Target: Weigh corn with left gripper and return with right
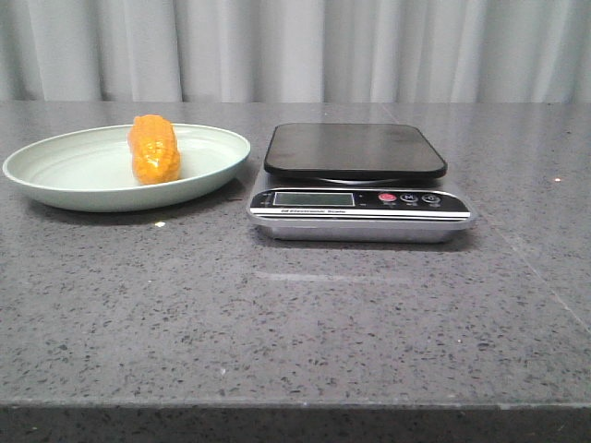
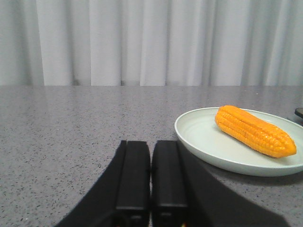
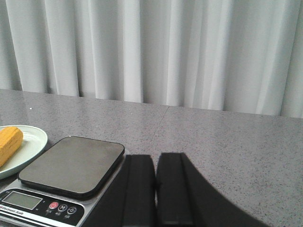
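Note:
The orange-yellow corn (image 1: 153,148) lies in a pale green plate (image 1: 55,180) at the table's left; it also shows in the left wrist view (image 2: 254,130) and partly in the right wrist view (image 3: 8,143). A kitchen scale (image 1: 358,181) with a bare black platform stands right of the plate, also in the right wrist view (image 3: 66,170). My left gripper (image 2: 151,146) is shut and empty, low over the table, apart from the plate (image 2: 208,142). My right gripper (image 3: 156,161) is shut and empty beside the scale. Neither gripper shows in the front view.
The table is grey speckled stone (image 1: 305,323) with a front edge near the camera. A white curtain (image 1: 295,46) hangs behind the table's far edge. A small pale crumb (image 1: 159,223) lies in front of the plate.

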Controlling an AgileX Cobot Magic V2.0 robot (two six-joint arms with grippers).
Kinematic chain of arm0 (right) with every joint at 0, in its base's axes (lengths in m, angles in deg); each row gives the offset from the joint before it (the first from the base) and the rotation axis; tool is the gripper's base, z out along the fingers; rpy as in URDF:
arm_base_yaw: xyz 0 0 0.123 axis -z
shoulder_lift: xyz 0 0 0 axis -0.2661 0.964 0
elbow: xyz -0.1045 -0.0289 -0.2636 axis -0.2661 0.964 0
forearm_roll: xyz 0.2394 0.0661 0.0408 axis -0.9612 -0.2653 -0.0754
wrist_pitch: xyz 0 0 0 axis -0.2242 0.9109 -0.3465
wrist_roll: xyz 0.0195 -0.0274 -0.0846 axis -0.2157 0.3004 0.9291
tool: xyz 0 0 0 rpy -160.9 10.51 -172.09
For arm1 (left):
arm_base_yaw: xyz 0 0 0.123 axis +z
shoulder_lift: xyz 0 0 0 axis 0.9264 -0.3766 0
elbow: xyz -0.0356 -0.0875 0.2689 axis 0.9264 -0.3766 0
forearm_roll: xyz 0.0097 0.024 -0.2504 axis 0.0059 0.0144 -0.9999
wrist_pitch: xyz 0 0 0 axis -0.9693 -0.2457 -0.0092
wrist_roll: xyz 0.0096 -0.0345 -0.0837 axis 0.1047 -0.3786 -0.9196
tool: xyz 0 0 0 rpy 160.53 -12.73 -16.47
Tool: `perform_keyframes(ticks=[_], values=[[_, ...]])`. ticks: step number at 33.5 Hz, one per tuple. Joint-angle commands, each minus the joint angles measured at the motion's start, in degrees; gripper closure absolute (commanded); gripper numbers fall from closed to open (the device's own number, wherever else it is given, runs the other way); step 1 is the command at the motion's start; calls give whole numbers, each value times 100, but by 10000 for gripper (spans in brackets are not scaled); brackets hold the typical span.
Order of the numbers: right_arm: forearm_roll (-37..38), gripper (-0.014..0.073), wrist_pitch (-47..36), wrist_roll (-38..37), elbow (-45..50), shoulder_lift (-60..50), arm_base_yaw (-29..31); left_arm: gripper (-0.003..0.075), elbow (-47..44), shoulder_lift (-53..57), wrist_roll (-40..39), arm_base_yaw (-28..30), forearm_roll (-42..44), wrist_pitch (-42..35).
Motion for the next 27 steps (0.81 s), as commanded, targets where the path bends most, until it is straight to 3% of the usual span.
perform_keyframes(ticks=[1, 19, 24, 27], values=[[18, 424, -419, 39, -139, 58, 40, 586, -47, 125, -48, -31, -23, -409], [33, 424, -478, 39, -82, 58, 47, 586, -47, 125, -48, -31, -23, -409], [744, 424, -686, 0, 263, 20, 428, 586, -47, 125, -48, -31, -23, -409], [781, 424, -878, -144, 542, 5, 696, 586, -47, 125, -48, -31, -23, -409]])
